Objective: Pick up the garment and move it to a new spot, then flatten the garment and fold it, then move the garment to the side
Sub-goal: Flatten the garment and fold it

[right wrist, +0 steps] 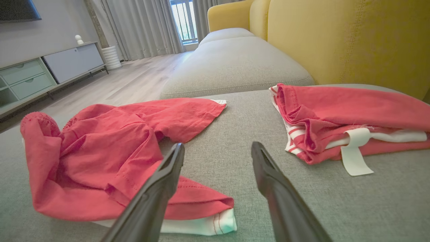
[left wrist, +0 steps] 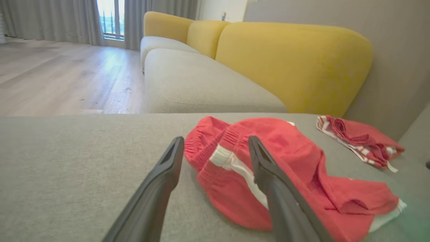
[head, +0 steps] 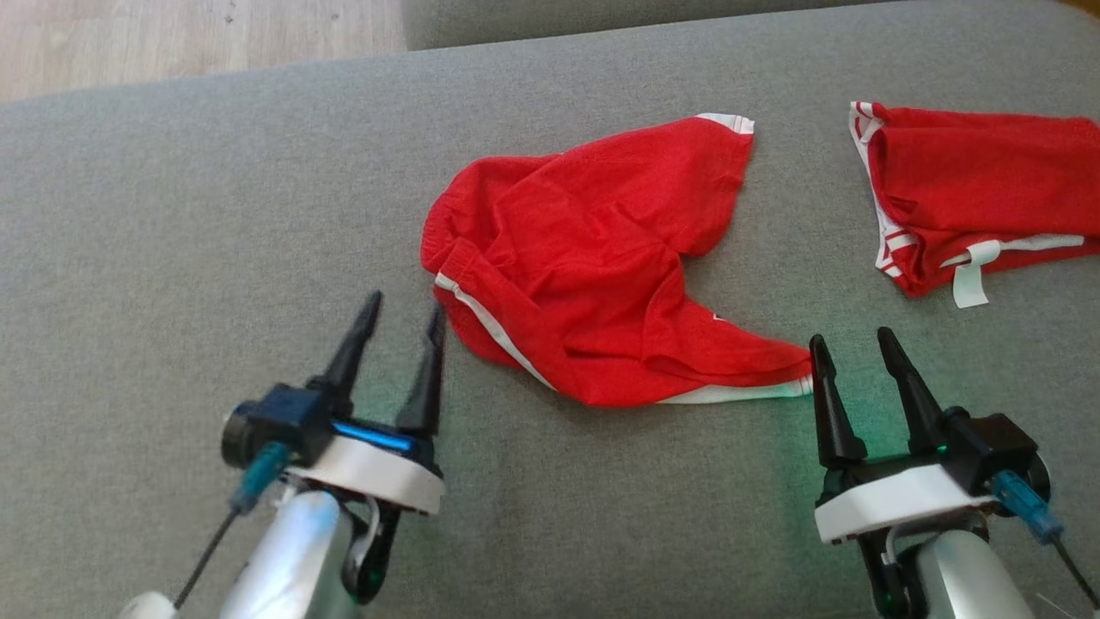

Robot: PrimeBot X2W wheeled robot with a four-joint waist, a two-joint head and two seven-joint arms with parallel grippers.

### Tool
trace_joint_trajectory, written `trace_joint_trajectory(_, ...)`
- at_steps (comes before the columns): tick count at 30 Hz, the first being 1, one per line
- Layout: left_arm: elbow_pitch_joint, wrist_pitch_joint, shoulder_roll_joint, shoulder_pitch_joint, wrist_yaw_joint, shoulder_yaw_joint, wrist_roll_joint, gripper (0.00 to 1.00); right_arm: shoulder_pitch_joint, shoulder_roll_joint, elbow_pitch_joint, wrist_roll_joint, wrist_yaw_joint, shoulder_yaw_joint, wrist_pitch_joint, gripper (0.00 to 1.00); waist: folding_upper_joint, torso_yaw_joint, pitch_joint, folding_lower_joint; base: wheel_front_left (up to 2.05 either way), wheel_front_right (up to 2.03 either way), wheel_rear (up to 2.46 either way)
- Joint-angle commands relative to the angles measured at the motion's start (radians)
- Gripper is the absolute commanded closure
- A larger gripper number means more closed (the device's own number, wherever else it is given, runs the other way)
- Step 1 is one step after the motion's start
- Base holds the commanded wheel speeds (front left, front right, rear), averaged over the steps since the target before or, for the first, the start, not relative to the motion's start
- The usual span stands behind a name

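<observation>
garment (head: 593, 266): red with white trim, crumpled, lying mid-cushion, between the two grippers and slightly farther.
left gripper (head: 406, 303): jaws apart, nothing between them; tips just beside the garment's near-left edge; contact cannot be told.
right gripper (head: 849, 335): jaws apart, empty; just beside the white hem at the garment's near-right corner.
second garment (head: 971, 189): red, folded, far right, apart from the first.
cushion (head: 172, 258): grey fabric, carries both.
backrest (left wrist: 295, 60): yellow.
floor (head: 172, 34): pale wood, far left.

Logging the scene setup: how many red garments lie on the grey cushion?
2. A crumpled garment lies in the middle of the cushion; a folded garment sits to its right, running past the frame edge.
</observation>
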Motion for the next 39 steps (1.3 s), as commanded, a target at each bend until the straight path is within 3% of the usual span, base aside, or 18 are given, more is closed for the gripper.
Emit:
trace_joint_trajectory(1,-0.013,0.007,0.029,-0.053,-0.005,-0.006,0.000,0.00,-0.032,0.000,-0.039,-0.005,0.007,0.023,0.005,0.00,-0.0001,0.000,0.005,0.0001,0.00,0.00,0.00)
trace_joint_trajectory(7,0.041,0.079,0.081,-0.141,-0.006,-0.123,-0.038,0.00,-0.035,0.001,-0.044,0.033,0.007,0.005,0.019,0.00,-0.0001,-0.006,0.033,0.0001,0.00,0.00,0.00)
trace_joint_trajectory(26,0.152,0.111,0.163,-0.292,-0.006,-0.237,-0.117,0.00,-0.057,0.001,-0.021,0.019,0.007,0.014,0.005,0.00,-0.0001,-0.036,0.073,0.0001,0.00,0.00,0.00)
trace_joint_trajectory(27,0.154,0.110,0.165,-0.295,-0.006,-0.242,-0.122,0.24,-0.058,0.001,-0.019,0.018,0.007,0.013,0.005,0.00,-0.0001,-0.035,0.073,0.0001,0.00,0.00,0.00)
trace_joint_trajectory(28,0.155,0.108,0.166,-0.297,-0.006,-0.249,-0.127,0.75,-0.058,0.001,-0.016,0.017,0.007,0.013,0.005,0.00,-0.0001,-0.034,0.073,0.0001,0.00,0.00,0.00)
trace_joint_trajectory(29,0.155,0.105,0.168,-0.300,-0.006,-0.256,-0.132,1.00,-0.058,0.001,-0.012,0.016,0.007,0.013,0.007,0.00,-0.0001,-0.033,0.073,0.0001,0.00,0.00,0.00)
trace_joint_trajectory(39,0.124,0.053,0.177,-0.282,0.007,-0.273,-0.159,1.00,-0.042,0.001,0.045,-0.002,0.007,0.018,0.092,0.00,-0.0001,-0.005,0.056,0.0001,0.00,0.00,0.00)
